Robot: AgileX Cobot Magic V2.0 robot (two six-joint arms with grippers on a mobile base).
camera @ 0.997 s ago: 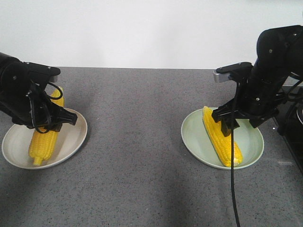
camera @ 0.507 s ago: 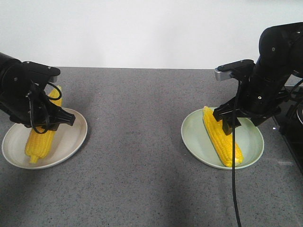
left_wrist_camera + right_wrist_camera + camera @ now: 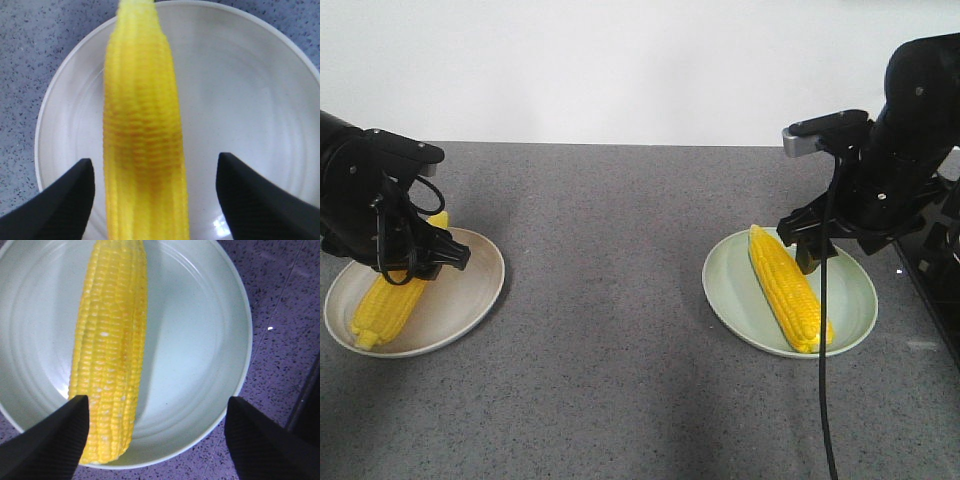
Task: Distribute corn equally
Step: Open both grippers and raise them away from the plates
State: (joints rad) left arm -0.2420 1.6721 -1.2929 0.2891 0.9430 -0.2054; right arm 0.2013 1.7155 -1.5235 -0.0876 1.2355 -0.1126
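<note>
One corn cob (image 3: 386, 301) (image 3: 142, 130) lies in the cream plate (image 3: 470, 300) (image 3: 240, 90) at the left. My left gripper (image 3: 415, 262) (image 3: 155, 195) hovers open just above it, a finger on each side and apart from the cob. A second corn cob (image 3: 790, 290) (image 3: 110, 350) lies in the pale green plate (image 3: 855, 305) (image 3: 200, 340) at the right. My right gripper (image 3: 810, 255) (image 3: 155, 435) is open above that plate's far side, holding nothing, with its left finger over the cob's end.
Both plates sit on a grey speckled tabletop (image 3: 610, 300). A white wall (image 3: 620, 60) runs behind the table. Dark equipment (image 3: 935, 260) stands at the right edge, and a black cable (image 3: 820, 380) hangs down from the right arm across the table front.
The left cob went from held upright and tilted to lying flat in the cream plate, released by the left gripper. The right gripper rose a little over its cob.
</note>
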